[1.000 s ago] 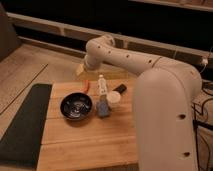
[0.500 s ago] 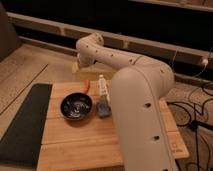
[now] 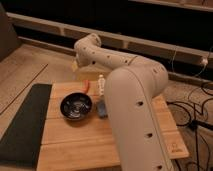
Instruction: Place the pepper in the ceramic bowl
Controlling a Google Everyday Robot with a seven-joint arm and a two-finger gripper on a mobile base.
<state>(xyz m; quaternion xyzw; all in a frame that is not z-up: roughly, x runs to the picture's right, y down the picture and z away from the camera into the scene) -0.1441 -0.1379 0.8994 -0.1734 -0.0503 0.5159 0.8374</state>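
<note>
Wooden surface; glossy round bowl, slim orange pepper behind. White arm arches over; hand near far edge, opening untellable.

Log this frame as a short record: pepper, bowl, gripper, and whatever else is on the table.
pepper: small slim orange-red pepper, lying near the table's far edge, behind the bowl, not in it
bowl: round glossy black ceramic bowl, upright, nothing seen inside
gripper: gripper at the arm's far end, past the table's far edge, apart from the pepper
other items: small white upright container beside the pepper; blue-grey block beside the bowl; dark mat at left
surface: wooden table
task state: pepper not yet placed
</note>
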